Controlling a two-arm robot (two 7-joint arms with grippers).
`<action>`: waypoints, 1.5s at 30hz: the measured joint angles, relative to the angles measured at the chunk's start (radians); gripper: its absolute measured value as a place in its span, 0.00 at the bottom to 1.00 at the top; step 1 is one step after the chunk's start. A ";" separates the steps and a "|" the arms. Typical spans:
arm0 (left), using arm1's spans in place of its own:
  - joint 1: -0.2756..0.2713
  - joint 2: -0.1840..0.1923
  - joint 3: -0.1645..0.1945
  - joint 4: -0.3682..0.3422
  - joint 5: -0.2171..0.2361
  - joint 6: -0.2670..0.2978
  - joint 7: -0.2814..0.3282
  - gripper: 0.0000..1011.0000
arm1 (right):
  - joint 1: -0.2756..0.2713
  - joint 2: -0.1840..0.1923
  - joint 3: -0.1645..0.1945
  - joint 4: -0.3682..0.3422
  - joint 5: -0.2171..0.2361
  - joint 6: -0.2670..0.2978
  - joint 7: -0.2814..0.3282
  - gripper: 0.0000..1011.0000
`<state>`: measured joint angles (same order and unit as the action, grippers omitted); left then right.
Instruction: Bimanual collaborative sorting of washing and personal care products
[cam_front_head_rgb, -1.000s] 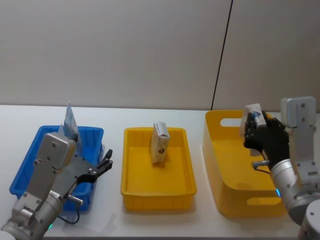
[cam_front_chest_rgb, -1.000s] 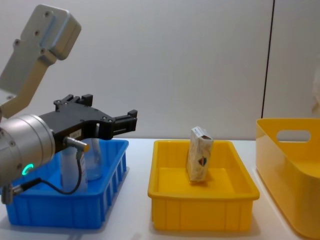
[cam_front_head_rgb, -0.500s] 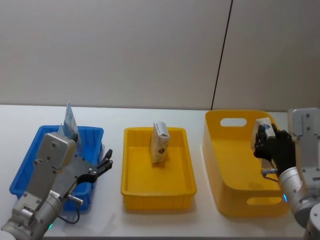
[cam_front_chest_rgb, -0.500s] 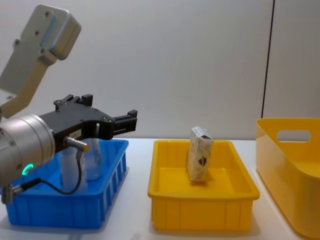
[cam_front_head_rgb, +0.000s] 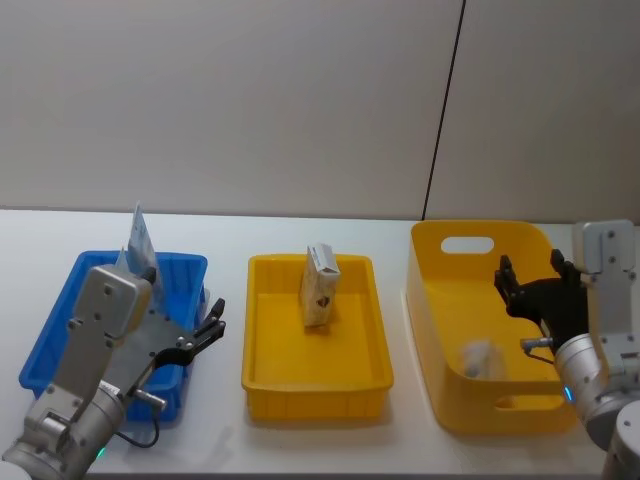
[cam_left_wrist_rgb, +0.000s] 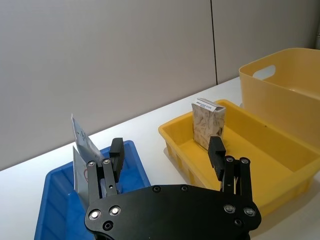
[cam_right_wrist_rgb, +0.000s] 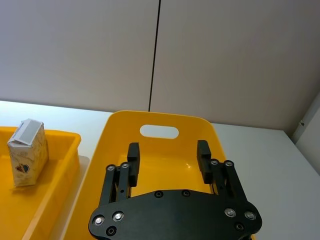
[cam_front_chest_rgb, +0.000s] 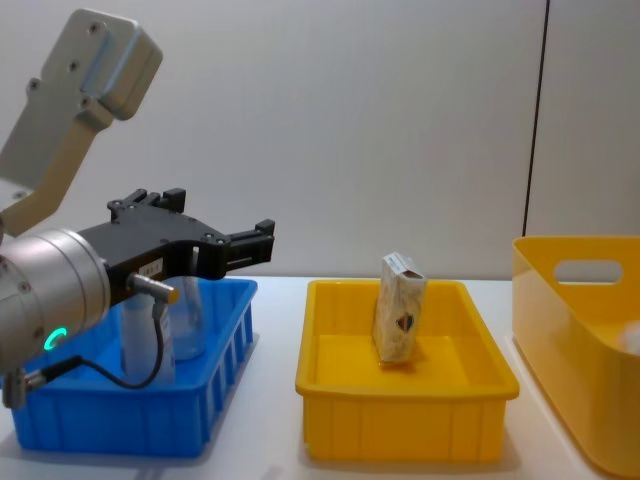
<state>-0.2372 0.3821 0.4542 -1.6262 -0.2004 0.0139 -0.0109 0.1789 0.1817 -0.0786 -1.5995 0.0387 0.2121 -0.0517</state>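
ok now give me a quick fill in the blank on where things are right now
The beige carton stands upright in the middle tray, which is ____.
The pale-blue tube sits in the left tray, which is ____.
The right gripper hovers over the deep yellow bin with its fingers ____.
Missing words: yellow; blue; open.

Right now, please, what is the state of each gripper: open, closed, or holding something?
Left gripper: open, holding nothing, above the blue tray.
Right gripper: open, holding nothing, over the deep yellow bin.
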 joint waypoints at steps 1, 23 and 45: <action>0.000 0.000 0.000 0.000 0.000 0.000 0.000 0.99 | 0.003 -0.001 0.001 0.004 0.000 -0.002 0.003 0.69; 0.000 0.000 0.000 0.000 0.000 0.000 0.000 0.99 | 0.000 -0.004 -0.014 -0.026 0.001 -0.005 0.074 0.99; 0.015 -0.007 -0.016 -0.014 0.011 0.033 0.033 0.99 | -0.015 -0.006 -0.032 -0.065 0.004 0.002 0.114 0.99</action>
<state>-0.2224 0.3749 0.4385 -1.6401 -0.1893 0.0466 0.0217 0.1639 0.1760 -0.1107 -1.6643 0.0431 0.2136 0.0624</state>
